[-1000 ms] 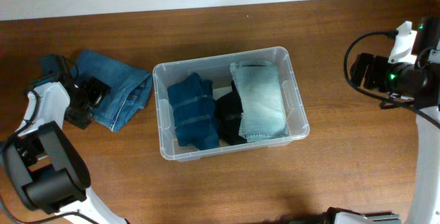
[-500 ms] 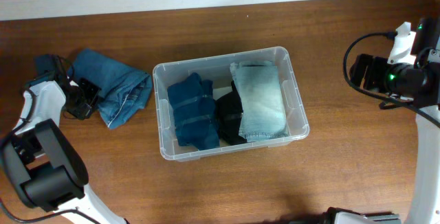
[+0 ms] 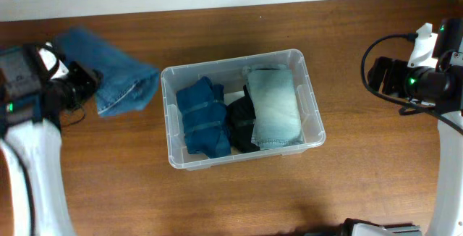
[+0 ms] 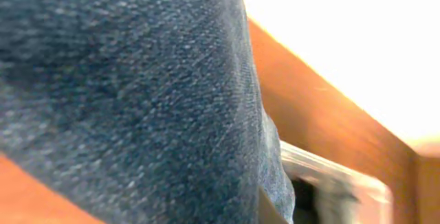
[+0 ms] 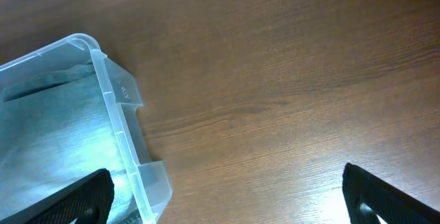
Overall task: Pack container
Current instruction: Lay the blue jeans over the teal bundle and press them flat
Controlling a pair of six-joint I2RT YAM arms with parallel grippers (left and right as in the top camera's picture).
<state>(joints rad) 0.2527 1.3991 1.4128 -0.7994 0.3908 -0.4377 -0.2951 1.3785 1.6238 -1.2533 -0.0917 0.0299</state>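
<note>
The clear container (image 3: 313, 113) stands mid-table and holds a dark blue folded garment (image 3: 202, 116), a black one (image 3: 242, 124) and a light blue one (image 3: 273, 106). To its left, a pair of blue jeans (image 3: 108, 73) hangs bunched and raised off the wood, with my left gripper (image 3: 81, 82) shut on its left edge. Denim (image 4: 137, 93) fills the left wrist view and hides the jaws; a blurred container corner (image 4: 337, 183) shows past it. My right gripper (image 3: 380, 77) stays at the far right, open, with bare wood between its fingers (image 5: 89, 196) and the container's corner (image 5: 117, 114) beside them.
A pale wall runs along the table's far edge (image 3: 231, 4). Bare wood lies between the jeans and the container, in front of the container, and between the container and the right arm. Black cables (image 3: 383, 44) loop by the right arm.
My left gripper closed on the jeans and lifted them; the bundle rose off the table and shifted up and left. The right arm has not moved.
</note>
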